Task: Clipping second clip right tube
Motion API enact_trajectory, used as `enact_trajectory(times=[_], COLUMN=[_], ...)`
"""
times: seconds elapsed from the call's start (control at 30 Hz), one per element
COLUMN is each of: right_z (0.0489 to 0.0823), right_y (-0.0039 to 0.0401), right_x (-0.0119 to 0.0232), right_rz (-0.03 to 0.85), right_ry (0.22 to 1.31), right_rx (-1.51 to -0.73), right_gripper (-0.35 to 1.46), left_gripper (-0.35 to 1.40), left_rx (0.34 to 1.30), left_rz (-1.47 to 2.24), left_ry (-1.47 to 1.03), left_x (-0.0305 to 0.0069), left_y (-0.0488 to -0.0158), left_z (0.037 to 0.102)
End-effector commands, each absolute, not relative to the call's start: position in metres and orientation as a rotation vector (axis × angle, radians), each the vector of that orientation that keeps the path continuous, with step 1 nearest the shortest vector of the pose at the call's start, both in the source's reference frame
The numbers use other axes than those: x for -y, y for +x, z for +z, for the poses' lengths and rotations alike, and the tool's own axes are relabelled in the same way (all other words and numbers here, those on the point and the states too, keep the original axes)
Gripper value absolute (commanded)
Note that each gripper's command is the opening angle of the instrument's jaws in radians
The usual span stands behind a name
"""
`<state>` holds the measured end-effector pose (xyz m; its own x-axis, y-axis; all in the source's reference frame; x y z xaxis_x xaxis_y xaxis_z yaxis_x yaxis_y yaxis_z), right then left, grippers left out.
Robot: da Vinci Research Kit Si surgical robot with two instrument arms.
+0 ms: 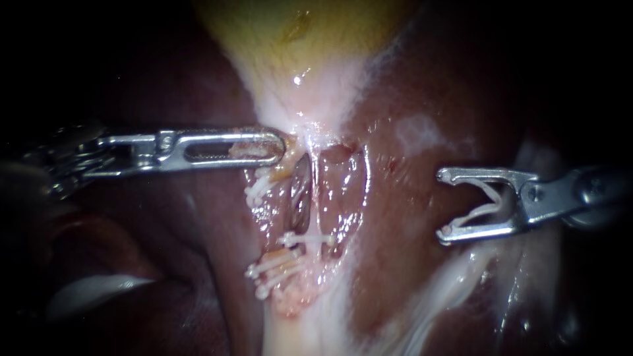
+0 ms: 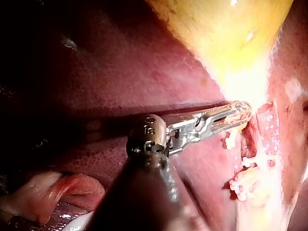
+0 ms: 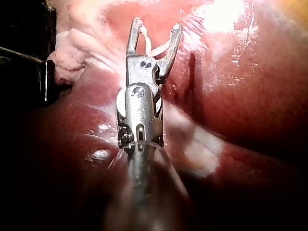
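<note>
The left instrument point(image 1: 277, 146) reaches in level, its jaws pressed together on pale tissue point(image 1: 298, 132), while the right instrument point(image 1: 443, 206) carries a white clip point(image 1: 489, 206) between wide-spread jaws.

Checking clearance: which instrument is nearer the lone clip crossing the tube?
Left. The left instrument, shut on tissue, sits just above the lone clip; the right instrument, holding a loaded clip, stands well off beside it.
</note>
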<state>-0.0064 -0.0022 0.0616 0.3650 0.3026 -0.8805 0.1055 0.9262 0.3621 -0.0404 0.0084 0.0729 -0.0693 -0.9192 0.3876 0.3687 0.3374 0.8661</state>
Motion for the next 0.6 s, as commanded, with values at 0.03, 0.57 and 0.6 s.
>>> enact_trajectory(times=[0.03, 0.57, 0.6], right_z=[0.0616, 0.0616, 0.0616], right_y=[-0.0065, -0.0063, -0.0063], right_x=[0.0022, 0.0022, 0.0022], right_rz=[0.131, 0.130, 0.130], right_ry=[0.390, 0.390, 0.390], right_rx=[-1.200, -1.197, -1.197], right_gripper=[0.50, 0.50, 0.50], left_gripper=[-0.35, -0.35, -0.35], left_rx=[1.196, 1.216, 1.217], left_rz=[-1.172, -1.194, -1.202], left_ry=[0.604, 0.625, 0.628], left_x=[-0.0084, -0.0096, -0.0097], left_y=[-0.0404, -0.0365, -0.0363], left_z=[0.0728, 0.0668, 0.0665])
